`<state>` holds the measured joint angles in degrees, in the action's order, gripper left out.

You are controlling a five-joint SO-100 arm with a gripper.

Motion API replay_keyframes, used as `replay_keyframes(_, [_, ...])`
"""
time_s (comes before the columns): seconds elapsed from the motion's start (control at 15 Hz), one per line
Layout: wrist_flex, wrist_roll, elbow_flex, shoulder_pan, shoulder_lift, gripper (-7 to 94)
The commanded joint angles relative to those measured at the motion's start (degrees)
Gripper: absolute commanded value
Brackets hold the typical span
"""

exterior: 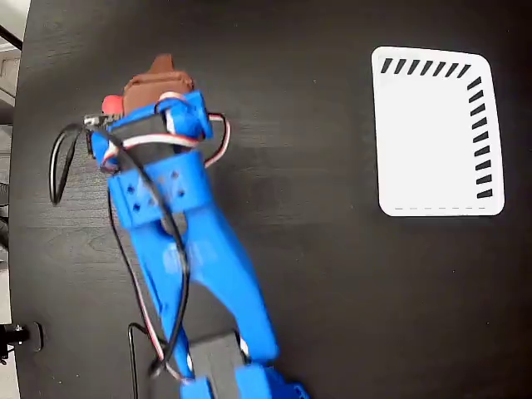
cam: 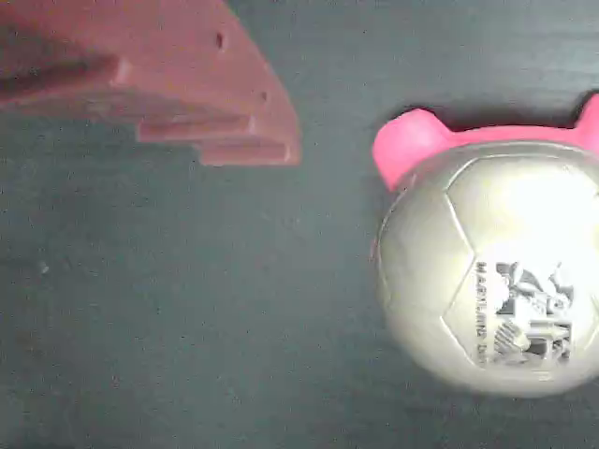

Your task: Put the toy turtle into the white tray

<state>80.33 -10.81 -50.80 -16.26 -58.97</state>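
The toy turtle (cam: 487, 271) fills the right side of the wrist view: a shiny beige-gold shell with a dark printed mark and pink legs at its top edge, resting on the black table. One red-brown finger (cam: 187, 84) of my gripper shows at the upper left, apart from the turtle, with bare table between them. The other finger is out of frame. In the fixed view my gripper (exterior: 158, 83) is at the upper left, and only a red bit of the turtle (exterior: 110, 104) peeks out beside the blue wrist. The white tray (exterior: 436, 133) lies far to the right.
The blue arm (exterior: 199, 266) runs from the bottom middle up to the upper left, with black and white cables (exterior: 62, 158) looping at its left. The black table (exterior: 332, 291) ends at the left edge of the fixed view.
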Motion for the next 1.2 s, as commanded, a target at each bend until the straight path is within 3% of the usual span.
replay_keyframes(0.0, [2.02,-1.05,7.91,-1.32,0.79,58])
replay_keyframes(1.13, [5.19,-3.96,28.13,-3.25,23.03,58])
